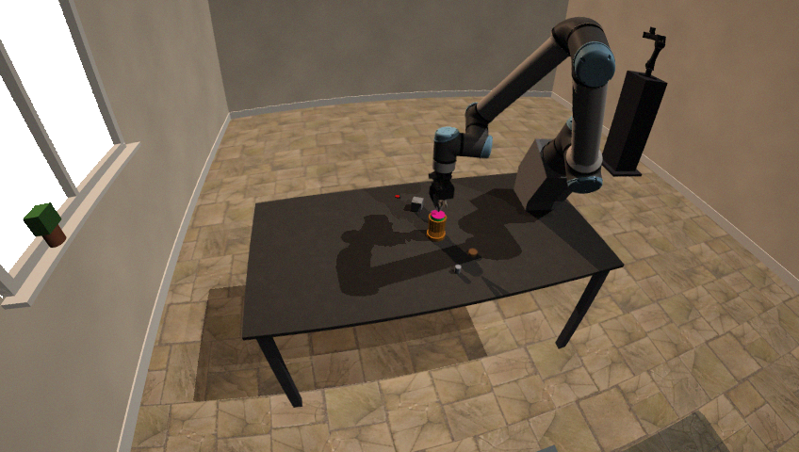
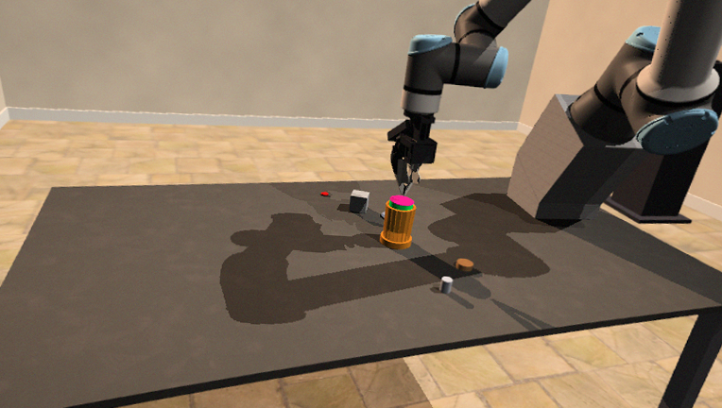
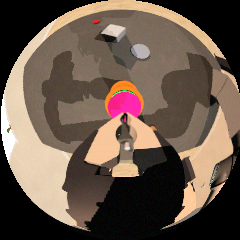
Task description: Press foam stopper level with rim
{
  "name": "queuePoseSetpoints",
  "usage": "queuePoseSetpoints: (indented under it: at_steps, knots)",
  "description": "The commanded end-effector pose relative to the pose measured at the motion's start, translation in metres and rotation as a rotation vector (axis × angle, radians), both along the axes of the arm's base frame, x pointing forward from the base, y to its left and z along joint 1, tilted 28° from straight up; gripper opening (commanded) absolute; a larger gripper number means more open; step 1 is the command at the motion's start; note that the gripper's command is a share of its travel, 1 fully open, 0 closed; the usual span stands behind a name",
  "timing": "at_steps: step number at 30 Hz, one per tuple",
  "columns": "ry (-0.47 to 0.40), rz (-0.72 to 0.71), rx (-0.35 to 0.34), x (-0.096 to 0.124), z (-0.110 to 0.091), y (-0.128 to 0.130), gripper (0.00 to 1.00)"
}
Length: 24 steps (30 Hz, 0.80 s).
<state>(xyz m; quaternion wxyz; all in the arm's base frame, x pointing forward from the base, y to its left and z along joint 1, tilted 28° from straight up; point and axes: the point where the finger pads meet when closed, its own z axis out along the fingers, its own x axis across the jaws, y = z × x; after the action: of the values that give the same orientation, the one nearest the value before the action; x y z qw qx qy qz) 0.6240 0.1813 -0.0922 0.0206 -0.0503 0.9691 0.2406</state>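
An orange ribbed jar (image 2: 398, 225) stands upright near the middle of the dark table; it also shows in the top view (image 1: 436, 225). A pink foam stopper (image 2: 400, 201) with a green band under it sticks up a little above the rim. In the wrist view the pink stopper (image 3: 123, 104) fills the jar mouth. My gripper (image 2: 405, 189) is shut and empty, pointing straight down. Its tips hang just above the stopper, with a small gap; they also show in the wrist view (image 3: 124, 119).
A grey cube (image 2: 358, 200) and a small red dot (image 2: 325, 193) lie behind the jar to the left. A flat grey disc (image 3: 140, 51) lies behind the jar. A brown disc (image 2: 464, 263) and a small white cylinder (image 2: 446, 284) lie in front to the right. The robot base (image 2: 567, 158) stands at the right.
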Motion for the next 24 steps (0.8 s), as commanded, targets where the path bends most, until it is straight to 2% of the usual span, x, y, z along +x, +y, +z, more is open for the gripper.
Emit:
queuePoseSetpoints:
  at_steps: [1,24]
  knots:
    - [-0.001,-0.001,0.0,0.001,-0.0107,0.0056,0.0]
    - [-0.001,-0.001,0.0,0.0011,-0.0146,0.0076,0.0]
